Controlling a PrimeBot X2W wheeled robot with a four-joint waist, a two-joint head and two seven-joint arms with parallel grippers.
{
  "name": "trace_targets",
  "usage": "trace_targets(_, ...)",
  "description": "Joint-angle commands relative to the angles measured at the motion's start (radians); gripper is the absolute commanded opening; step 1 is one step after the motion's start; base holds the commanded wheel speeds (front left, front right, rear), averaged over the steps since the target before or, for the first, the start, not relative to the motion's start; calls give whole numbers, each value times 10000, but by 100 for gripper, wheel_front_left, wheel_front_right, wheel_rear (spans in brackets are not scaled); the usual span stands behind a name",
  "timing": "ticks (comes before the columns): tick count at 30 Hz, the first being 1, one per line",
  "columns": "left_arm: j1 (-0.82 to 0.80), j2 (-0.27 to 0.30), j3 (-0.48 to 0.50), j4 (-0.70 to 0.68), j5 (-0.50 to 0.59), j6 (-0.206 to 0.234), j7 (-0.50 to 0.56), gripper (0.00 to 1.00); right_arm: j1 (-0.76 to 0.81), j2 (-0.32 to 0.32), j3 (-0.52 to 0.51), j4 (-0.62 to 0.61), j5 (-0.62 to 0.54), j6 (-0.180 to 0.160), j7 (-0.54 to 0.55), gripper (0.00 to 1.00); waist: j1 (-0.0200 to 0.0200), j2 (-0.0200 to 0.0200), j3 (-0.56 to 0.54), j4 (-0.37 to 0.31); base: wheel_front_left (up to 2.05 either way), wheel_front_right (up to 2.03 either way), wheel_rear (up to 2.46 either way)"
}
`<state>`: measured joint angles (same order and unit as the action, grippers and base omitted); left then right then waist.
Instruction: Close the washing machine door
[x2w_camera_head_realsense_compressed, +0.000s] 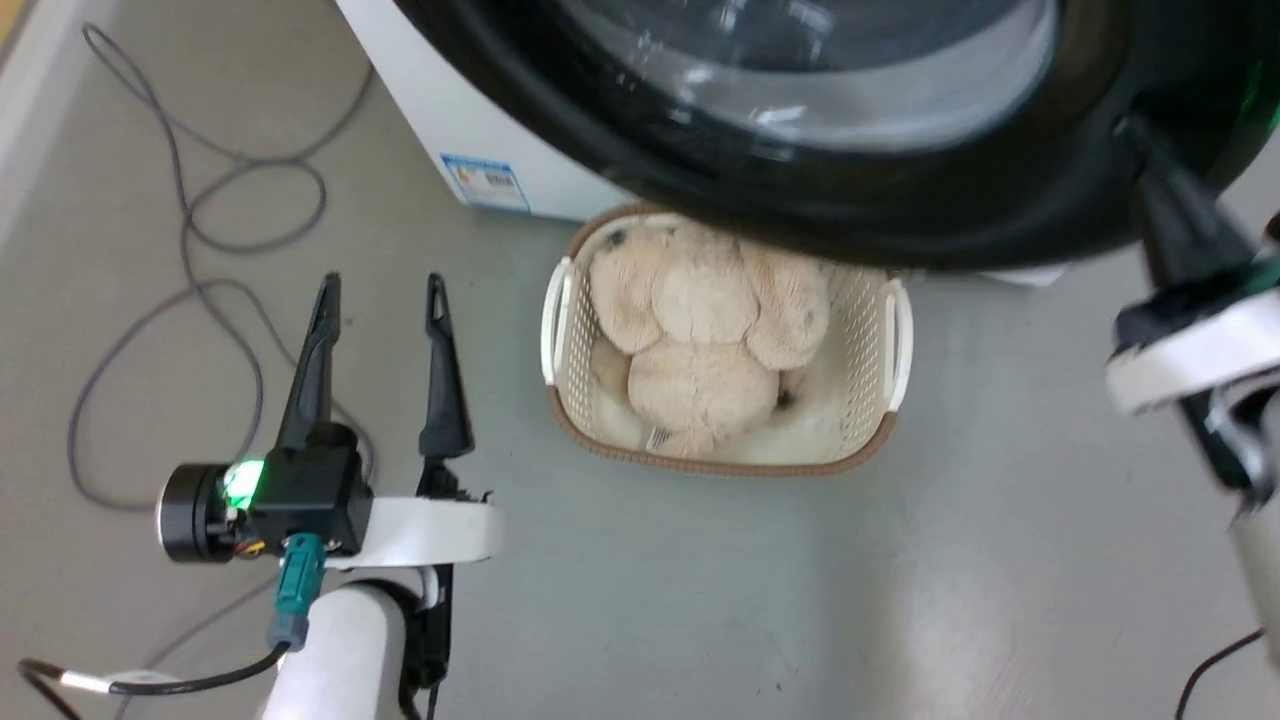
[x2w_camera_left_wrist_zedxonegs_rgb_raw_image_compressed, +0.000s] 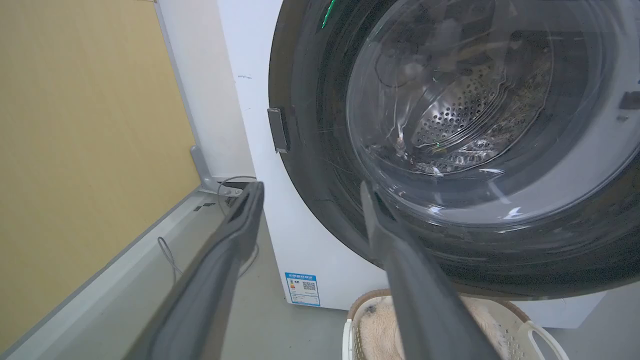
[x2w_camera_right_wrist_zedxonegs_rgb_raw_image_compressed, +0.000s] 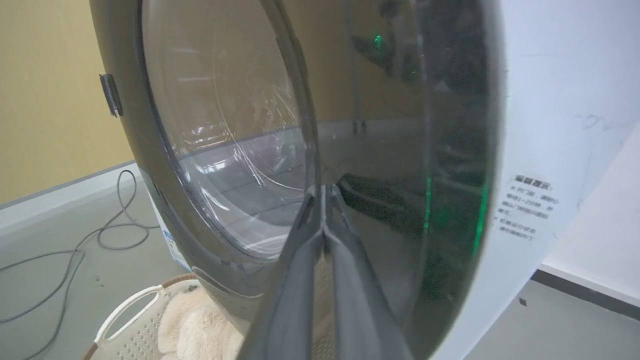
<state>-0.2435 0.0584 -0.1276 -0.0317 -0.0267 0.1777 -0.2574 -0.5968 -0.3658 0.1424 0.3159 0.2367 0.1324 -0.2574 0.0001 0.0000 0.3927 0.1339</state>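
Far left of the basket (x2w_camera_head_realsense_compressed: 895, 330), grey cables (x2w_camera_head_realsense_compressed: 200, 230) loop over the floor. Nearer it, also to its left, the left tool (x2w_camera_head_realsense_compressed: 382, 290) hovers with its fingers apart and nothing between them.

The basket holds a beige plush toy (x2w_camera_head_realsense_compressed: 700, 350). Directly above it hangs the washing machine door (x2w_camera_head_realsense_compressed: 800, 215), swung out from the washing machine (x2w_camera_head_realsense_compressed: 450, 110), which stands behind the basket.

Right of the basket and higher, the right tool (x2w_camera_right_wrist_zedxonegs_rgb_raw_image_compressed: 322, 192) has its fingers pressed together on nothing, tips apparently touching the door's glossy black rim.

The door looks rigid and fairly heavy, and should swing freely on its hinge. Its polished rim is probably slippery, so a grasp seems needless. A flat, steady push on the black ring looks best, away from the bulging glass. It should end firmly enough for the latch to catch.
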Motion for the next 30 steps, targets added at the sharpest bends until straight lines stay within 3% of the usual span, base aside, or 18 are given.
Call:
trace_targets(1, -190, -17, -49, -55, 37, 56, -43, 100, -369, -166, -32, 205, -56, -17, -44, 0, -1, 0, 263, 77, 0, 0, 0)
trace_targets(9, -487, -56, -231, -111, -92, 153, -43, 100, -2140, -807, 130, 1588, -154, -17, -44, 0, -1, 0, 767, 237, 0, 0, 0)
trace_targets(20, -548, -73, -242, -118, -126, 222, -44, 100, -3240, -785, -235, 3058, -455, -17, -44, 0, -1, 0, 765, 375, 0, 0, 0)
trace_targets(25, -347, -74, -84, 1, -105, 241, -44, 100, -2847, -447, -368, 2926, -620, -17, -44, 0, -1, 0, 332, 217, 0, 0, 0)
trace_targets(30, 1, -6, 153, 191, -50, 202, -44, 100, -2028, 12, -963, 1770, -862, -17, -44, 0, -1, 0, -386, -85, 0, 0, 0)
